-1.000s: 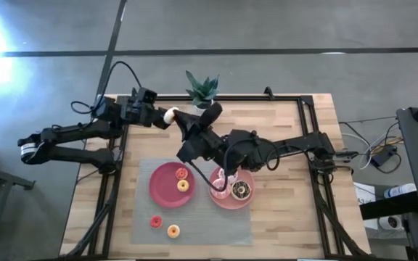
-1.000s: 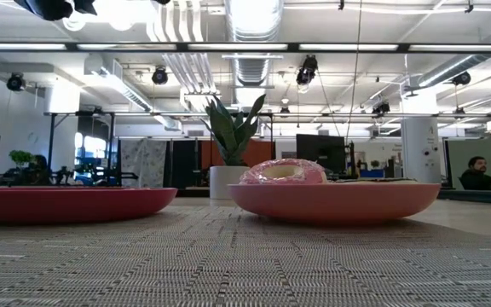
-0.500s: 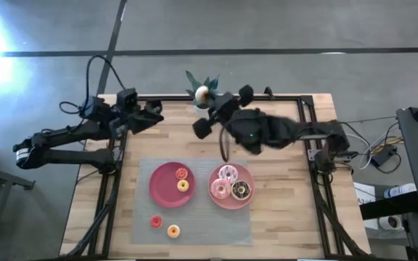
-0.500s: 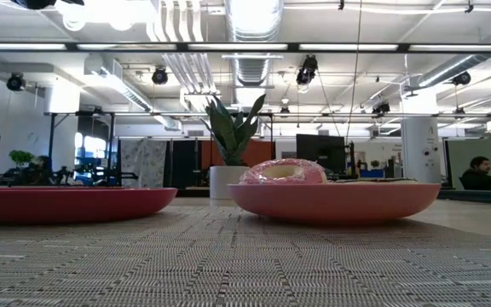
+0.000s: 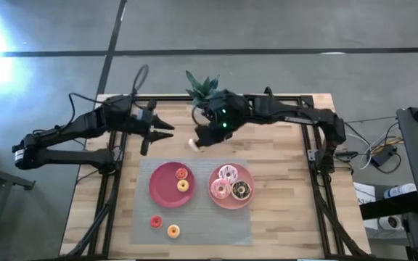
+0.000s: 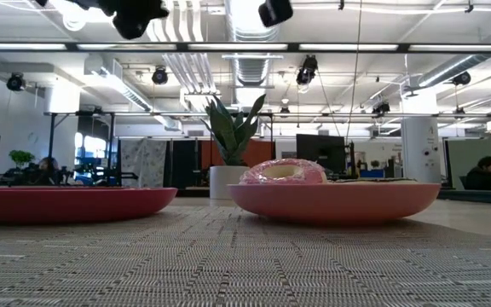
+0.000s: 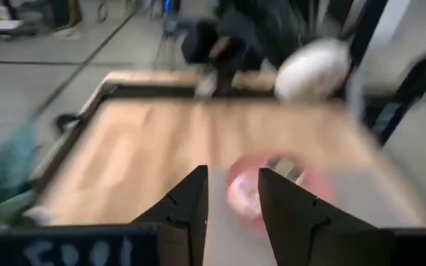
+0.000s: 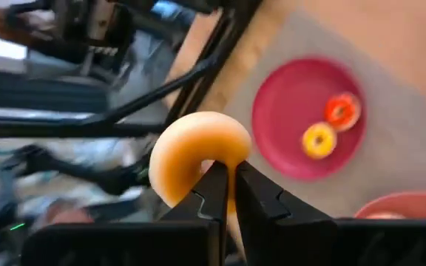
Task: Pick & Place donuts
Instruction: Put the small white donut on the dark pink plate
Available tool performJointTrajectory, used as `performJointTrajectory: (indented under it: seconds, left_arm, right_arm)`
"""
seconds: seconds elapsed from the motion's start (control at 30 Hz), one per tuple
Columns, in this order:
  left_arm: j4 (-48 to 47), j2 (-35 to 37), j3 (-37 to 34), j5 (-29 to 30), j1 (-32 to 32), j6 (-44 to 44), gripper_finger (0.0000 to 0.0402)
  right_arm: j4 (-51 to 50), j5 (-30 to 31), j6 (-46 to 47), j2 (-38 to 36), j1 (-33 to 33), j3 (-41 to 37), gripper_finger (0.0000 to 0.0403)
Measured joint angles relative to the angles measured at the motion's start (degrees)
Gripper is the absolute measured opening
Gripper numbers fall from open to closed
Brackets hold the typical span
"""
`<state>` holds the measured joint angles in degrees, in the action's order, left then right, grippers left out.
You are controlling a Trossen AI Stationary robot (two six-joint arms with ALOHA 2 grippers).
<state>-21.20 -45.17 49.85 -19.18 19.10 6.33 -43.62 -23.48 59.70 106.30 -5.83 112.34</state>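
My right gripper [image 5: 198, 140] hovers over the bare wood beyond the plates, shut on a pale cream donut [image 8: 196, 153]. My left gripper [image 5: 160, 130] hangs open to its left, high above the table, touching nothing. The red plate [image 5: 161, 190] carries a tiny red donut [image 5: 182, 174] and a yellow one [image 5: 183, 185]. The pink plate [image 5: 223, 202] carries the pink sprinkled donut [image 5: 228, 174], a pink donut [image 5: 218, 190] and the chocolate donut [image 5: 241, 191]. A red donut [image 5: 155, 222] and an orange donut [image 5: 173, 231] lie on the mat. My right gripper pinches the cream donut by the band of its ring [image 8: 214, 159], one finger [image 8: 217, 193] at the hole's side and the other at the outer rim. The donut is lifted clear of the table and stands out beyond the fingertips.
A grey woven mat [image 5: 144, 235] lies under both plates. A potted plant [image 5: 202, 88] stands at the table's far edge, just behind the right arm. Black frame rails run along the table's sides. Bare wood lies between the mat and the far edge.
A second ago the cream donut was at the left gripper's tip; then it was with the right gripper up by the plant. The right gripper has since swung down toward the table's middle with it. The left gripper drew back left, then turned toward the plates.
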Motion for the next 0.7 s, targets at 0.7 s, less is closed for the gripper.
performJointTrajectory:
  seconds: [0.7]
  left_arm:
    - [-5.23,-9.54,2.70,21.42,-13.56,38.55,0.0094]
  right_arm:
    - [7.54,-33.54,8.07,0.68,-6.39,-17.12,0.0013]
